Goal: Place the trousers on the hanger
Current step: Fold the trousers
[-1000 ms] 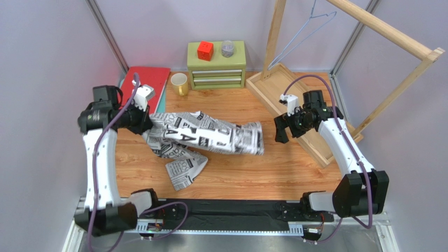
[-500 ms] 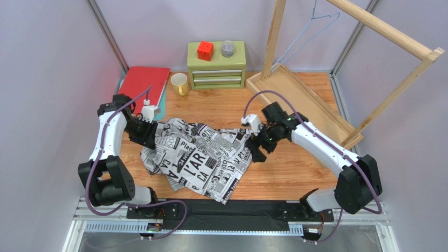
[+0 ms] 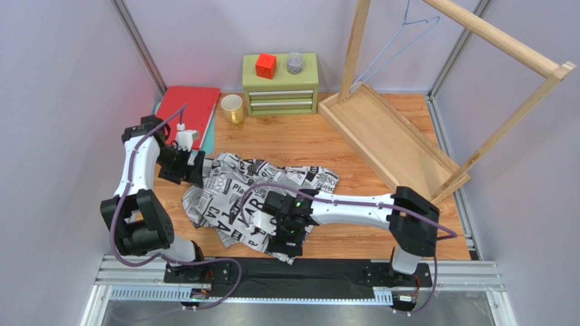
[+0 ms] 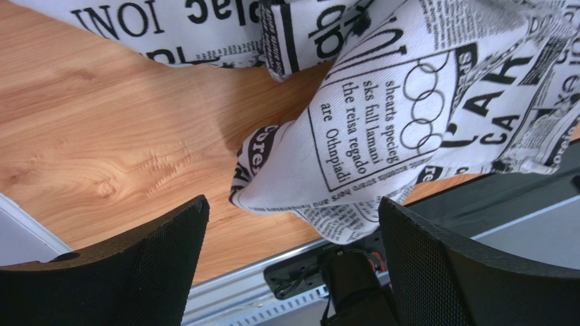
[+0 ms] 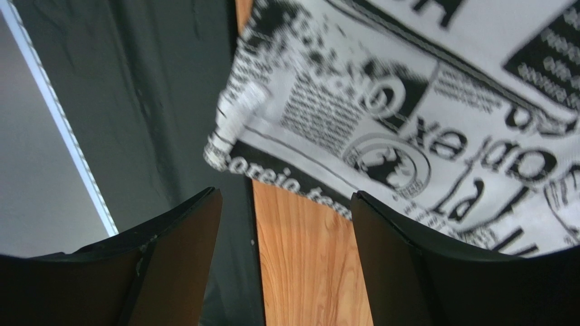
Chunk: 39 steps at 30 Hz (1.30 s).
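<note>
The trousers (image 3: 255,193), white with black newspaper print, lie crumpled and spread on the wooden table (image 3: 354,231). My left gripper (image 3: 194,170) stands open at their left edge; in the left wrist view a folded corner of the trousers (image 4: 367,136) lies just beyond my open left gripper (image 4: 293,210), not between its fingers. My right gripper (image 3: 289,241) hovers over the trousers' near hem by the table's front edge; its wrist view shows that hem (image 5: 408,122) ahead of the open right gripper (image 5: 286,197). The hanger (image 3: 401,37) hangs from the wooden rack at the back right.
A green drawer chest (image 3: 280,85) with a red cube (image 3: 265,65) stands at the back. Beside it are a yellow mug (image 3: 233,109) and a red board (image 3: 187,109). The wooden rack (image 3: 504,41) rises from a tray base (image 3: 391,142) on the right. A black mat (image 3: 320,268) lines the front edge.
My left gripper has opened and let go of the trousers, which now lie spread wider. My right arm swung from the right side across to the trousers' near hem, its jaws narrowing a little.
</note>
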Motion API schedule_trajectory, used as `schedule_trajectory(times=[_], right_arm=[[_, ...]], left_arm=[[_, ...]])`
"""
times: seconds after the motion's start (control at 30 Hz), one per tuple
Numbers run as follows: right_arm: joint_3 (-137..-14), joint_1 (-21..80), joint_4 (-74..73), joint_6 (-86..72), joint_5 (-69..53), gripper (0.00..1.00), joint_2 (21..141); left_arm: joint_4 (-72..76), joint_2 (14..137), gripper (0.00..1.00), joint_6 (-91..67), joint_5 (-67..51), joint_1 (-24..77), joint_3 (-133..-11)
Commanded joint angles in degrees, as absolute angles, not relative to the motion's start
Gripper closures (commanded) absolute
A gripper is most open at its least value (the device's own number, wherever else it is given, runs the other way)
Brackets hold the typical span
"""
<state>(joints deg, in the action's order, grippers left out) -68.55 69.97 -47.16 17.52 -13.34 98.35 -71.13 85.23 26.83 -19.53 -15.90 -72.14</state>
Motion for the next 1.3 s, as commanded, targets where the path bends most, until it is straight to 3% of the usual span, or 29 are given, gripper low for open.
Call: schedule_trajectory(times=[0.0,0.07,0.17,0.2,0.27,0.37,0.4,0.53,0.57,0.77,0.83,0.93,0.97,1.0,1.07,1.27], right_arm=[[-73.65,72.68,-43.42,13.98,-11.51,0.28,103.70],[-74.26,72.69,-42.72,13.71,-12.21,0.29,106.59],[-74.36,72.42,-42.54,13.10,-11.34,0.40,108.28],[-73.92,72.07,-42.54,13.10,-10.82,0.50,108.80],[-71.82,70.24,-42.71,13.09,-9.93,0.54,108.98],[-67.61,69.17,-41.75,14.76,-8.18,0.77,107.41],[-64.63,69.08,-41.05,15.37,-7.48,1.00,106.88],[-61.44,60.94,-43.50,18.62,-5.54,1.00,101.54],[-61.61,54.99,-44.55,21.85,-5.10,1.00,100.21],[-69.51,33.00,-54.12,30.49,-4.03,1.00,95.28],[-72.23,31.12,-59.66,31.20,-7.11,1.00,94.66],[-69.63,30.76,-62.49,32.78,-12.29,0.57,90.19],[-67.78,30.67,-61.88,33.83,-13.61,0.33,86.78],[-66.02,30.76,-60.66,34.10,-14.32,0.22,85.36],[-61.47,30.76,-58.20,36.73,-15.03,0.18,83.42],[-56.78,31.55,-52.48,40.87,-12.48,0.20,86.56]], left_arm=[[-72.95,85.51,0.00,23.12,-21.97,-18.10,-75.41],[-73.65,85.60,0.00,22.59,-22.85,-19.07,-75.67],[-73.65,85.52,0.01,22.50,-23.12,-19.77,-75.50],[-73.57,85.52,0.00,22.50,-23.12,-19.86,-75.41],[-73.30,85.60,0.00,22.24,-23.29,-20.04,-75.58],[-73.48,86.57,0.01,21.71,-24.78,-20.13,-76.29],[-73.30,86.92,0.00,21.53,-25.05,-20.04,-76.55],[-73.56,87.71,0.02,22.58,-25.14,-20.04,-77.25],[-73.39,87.63,0.02,23.63,-24.88,-20.13,-76.99],[-72.77,86.84,0.04,29.78,-22.15,-19.78,-74.63],[-74.17,86.14,0.03,33.98,-23.20,-19.43,-72.61],[-78.21,83.85,0.01,40.22,-26.18,-17.41,-68.66],[-80.05,82.54,0.01,41.65,-26.89,-16.62,-67.60],[-80.42,81.57,0.00,43.05,-28.72,-15.83,-66.46],[-79.72,78.51,0.00,44.38,-30.31,-14.16,-63.47],[-78.49,74.19,0.00,46.23,-39.02,-6.26,-60.21]])
